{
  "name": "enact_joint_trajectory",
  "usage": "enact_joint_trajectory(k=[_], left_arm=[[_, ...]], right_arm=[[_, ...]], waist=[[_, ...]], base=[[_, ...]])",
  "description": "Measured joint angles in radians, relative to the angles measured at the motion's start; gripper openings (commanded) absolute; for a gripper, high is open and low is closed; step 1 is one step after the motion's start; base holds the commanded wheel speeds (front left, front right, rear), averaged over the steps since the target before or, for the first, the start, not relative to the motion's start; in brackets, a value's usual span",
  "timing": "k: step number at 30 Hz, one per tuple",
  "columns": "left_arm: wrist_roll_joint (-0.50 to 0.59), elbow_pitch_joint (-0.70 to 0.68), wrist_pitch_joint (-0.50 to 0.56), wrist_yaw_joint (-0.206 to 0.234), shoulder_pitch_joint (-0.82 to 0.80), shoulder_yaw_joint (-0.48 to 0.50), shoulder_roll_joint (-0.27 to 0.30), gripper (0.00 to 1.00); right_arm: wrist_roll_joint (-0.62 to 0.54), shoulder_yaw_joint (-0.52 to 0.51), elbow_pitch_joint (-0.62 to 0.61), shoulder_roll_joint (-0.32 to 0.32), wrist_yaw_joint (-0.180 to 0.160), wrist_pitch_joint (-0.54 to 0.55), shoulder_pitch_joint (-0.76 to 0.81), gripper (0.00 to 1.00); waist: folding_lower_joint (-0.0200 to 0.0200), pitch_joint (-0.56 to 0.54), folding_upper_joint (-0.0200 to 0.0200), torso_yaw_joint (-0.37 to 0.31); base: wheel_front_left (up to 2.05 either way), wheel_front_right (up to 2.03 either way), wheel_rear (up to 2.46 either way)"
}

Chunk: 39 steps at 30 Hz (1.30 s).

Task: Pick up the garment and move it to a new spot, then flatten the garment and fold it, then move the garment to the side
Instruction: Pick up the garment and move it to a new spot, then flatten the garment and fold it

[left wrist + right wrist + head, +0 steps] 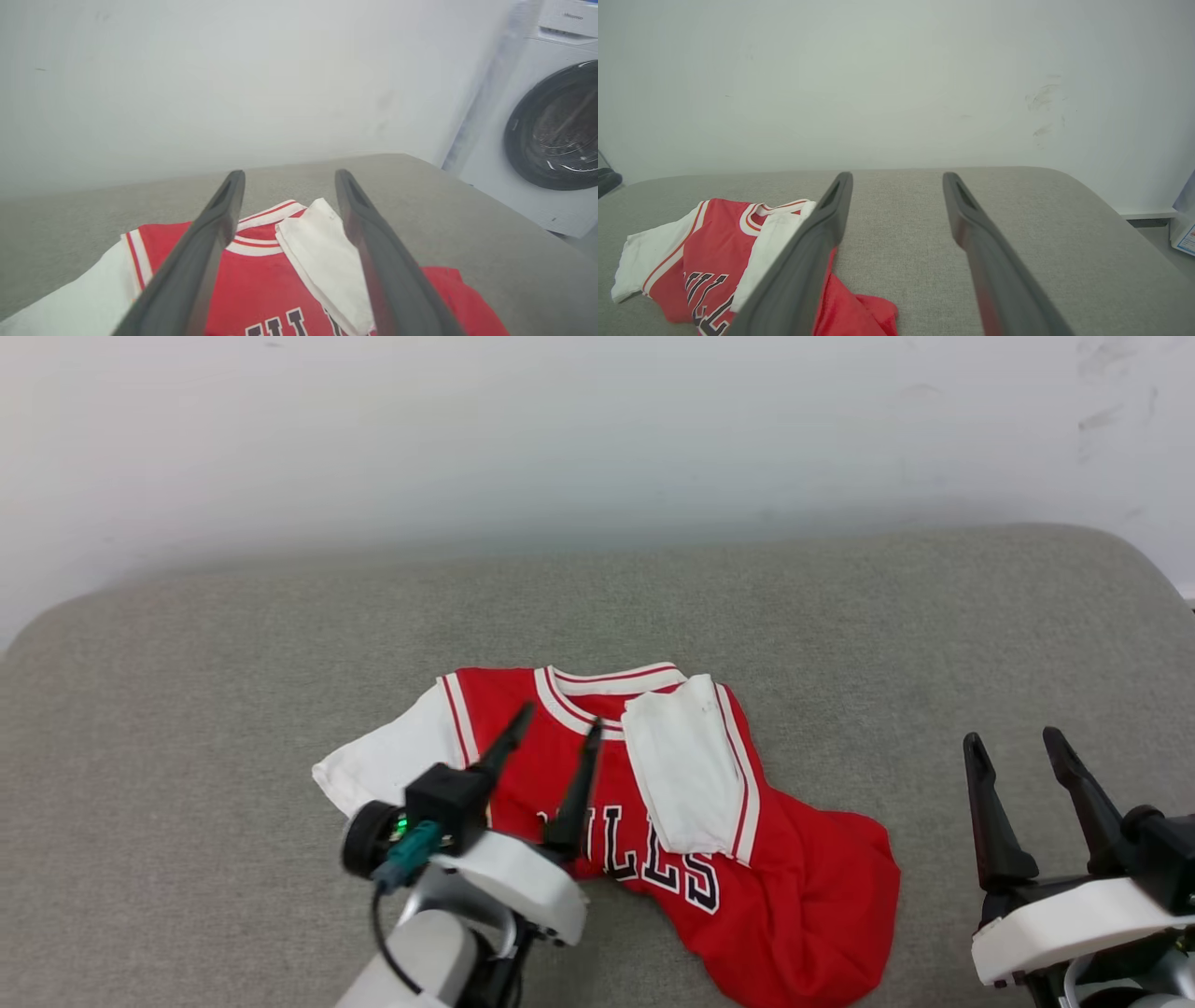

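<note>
White wall [597,429] at back; grey woven cushion [187,709] spans the foreground. Washing machine [551,130], dark round door, stands beyond the cushion's end in the left wrist view. Red jersey T-shirt [812,877] lies rumpled mid-cushion, one white sleeve folded over the chest, hem bunched. Left gripper [561,716] over its chest, jaws wide, holding nothing; fingers mask part of the lettering. Right gripper [1013,736] well apart from the shirt, jaws wide, empty.
</note>
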Motion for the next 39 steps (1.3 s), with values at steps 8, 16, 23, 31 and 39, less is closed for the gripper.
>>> enact_joint_trajectory(k=[8,16,23,31,39], left_arm=[[0.006,-0.073,-0.001,0.056,0.102,0.138,0.071,1.0],[0.007,-0.115,-0.002,0.088,0.206,0.214,0.126,1.0],[0.008,-0.132,-0.002,0.098,0.261,0.217,0.14,1.0],[0.007,-0.137,-0.002,0.103,0.266,0.212,0.14,1.0],[0.008,-0.149,-0.002,0.105,0.245,0.208,0.144,1.0]], right_arm=[[-0.001,0.01,-0.012,0.0,0.0,0.017,0.039,1.0],[-0.007,0.024,-0.014,0.0,0.0,0.03,0.071,1.0],[-0.009,0.029,-0.019,0.0,0.0,0.039,0.084,1.0],[-0.008,0.028,-0.022,0.0,0.0,0.043,0.084,1.0],[0.014,0.0,0.03,0.0,0.0,0.067,0.081,1.0]], waist=[[-0.0001,-0.041,0.0,0.028],[-0.0001,-0.07,0.0,0.024],[-0.0001,-0.084,0.0,0.02],[-0.0001,-0.077,0.0,0.025],[-0.0001,-0.062,0.0,0.043]], base=[[0.0,0.0,0.0],[0.0,0.0,0.0],[0.0,0.0,0.0],[0.0,0.0,0.0],[0.0,0.0,0.0]])
